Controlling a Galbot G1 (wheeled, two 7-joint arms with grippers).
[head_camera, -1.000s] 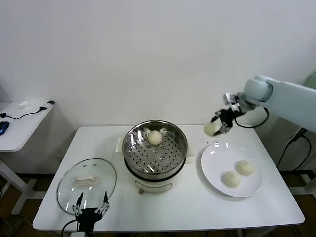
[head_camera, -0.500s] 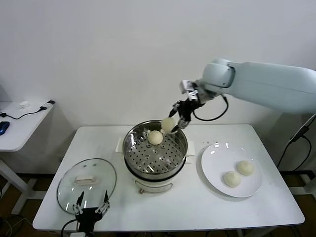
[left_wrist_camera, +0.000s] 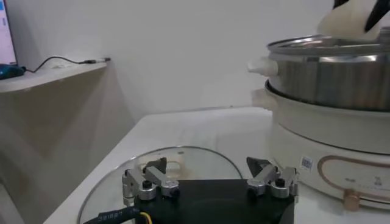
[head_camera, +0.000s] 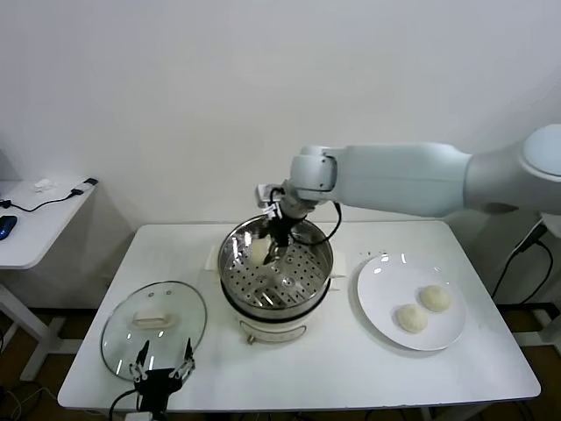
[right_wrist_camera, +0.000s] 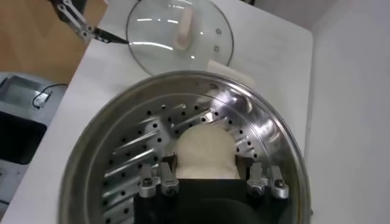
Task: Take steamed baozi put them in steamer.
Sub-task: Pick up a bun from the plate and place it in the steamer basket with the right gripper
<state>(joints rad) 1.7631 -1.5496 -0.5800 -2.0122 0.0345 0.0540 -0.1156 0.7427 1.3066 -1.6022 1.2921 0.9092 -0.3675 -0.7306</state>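
- Buns: one bun is held over the steamer tray, clamped between the right claw's fingers.
- Another bun is already inside.
- Two buns are left on the white plate.
- Left claw is parked by the glass lid, fingers apart.
- Buns look smooth, round and soft. The steamer is shiny metal, and its tray is full of little holes.

Bright, even light falls from overhead, throwing white glare onto the steel pot below the right end effector and the glass lid, with soft shadows and the nearest end effector parts slightly blurred.
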